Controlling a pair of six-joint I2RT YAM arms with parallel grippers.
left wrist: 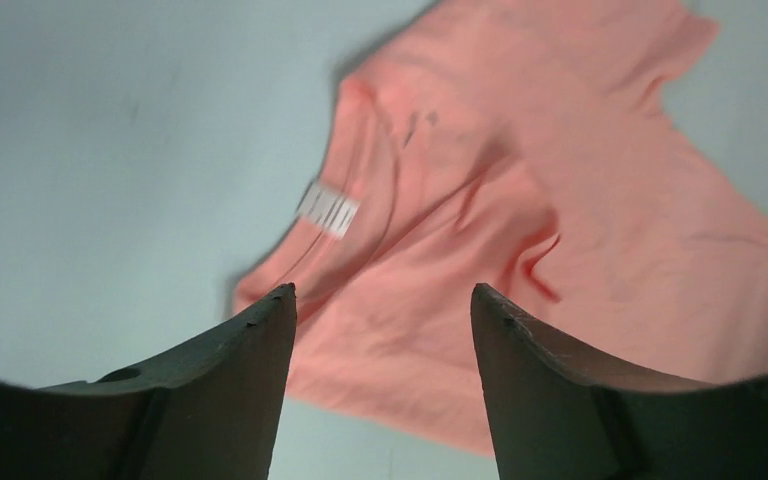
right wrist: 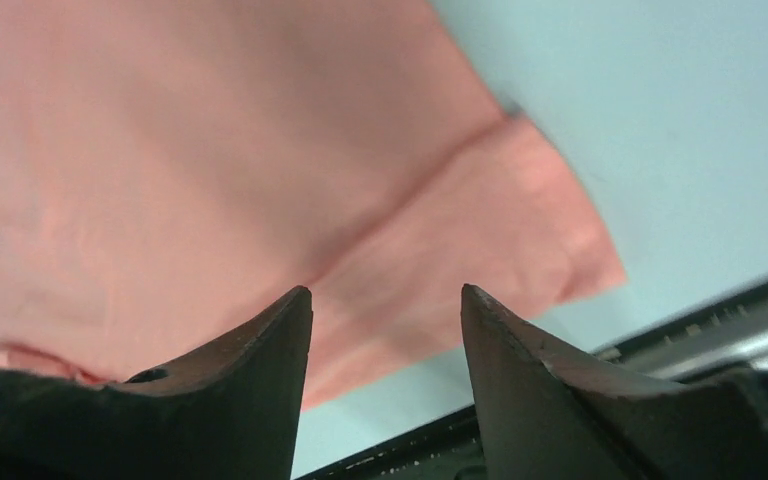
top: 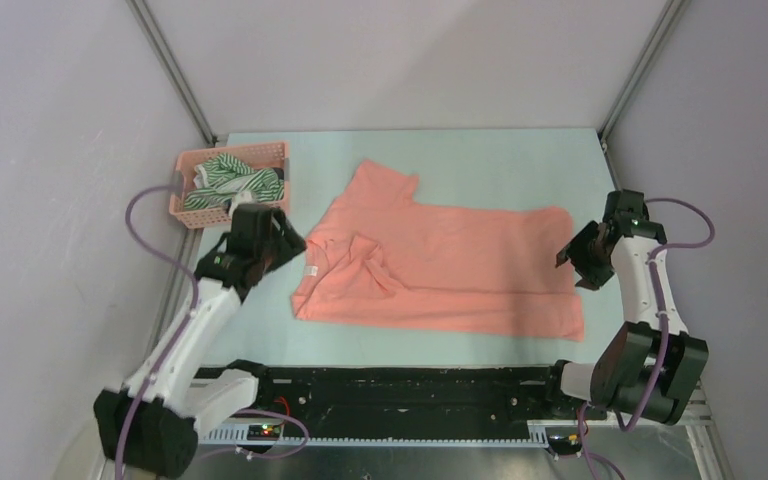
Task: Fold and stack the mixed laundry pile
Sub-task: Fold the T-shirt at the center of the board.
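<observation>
salmon-pink shirt (top: 440, 265): partly folded on the table (top: 480, 150), creased around the collar.
left gripper (left wrist: 382, 290): held above the shirt's left edge, near the white label (left wrist: 327, 210); fingers are spread, nothing is pinched.
right gripper (right wrist: 385, 290): held above the shirt's right hem corner; fingers are spread, nothing is pinched.
striped garment (top: 222, 178): crumpled in the pink basket (top: 260, 153), beyond the shirt's left side, apart from it.
dark garment (top: 272, 183): only a small part is seen, in the same basket.

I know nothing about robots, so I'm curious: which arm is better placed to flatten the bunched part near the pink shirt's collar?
Probably left. The left fingers hang open beside the bunched folds and white label; the right fingers are open over the far end of the shirt.
</observation>
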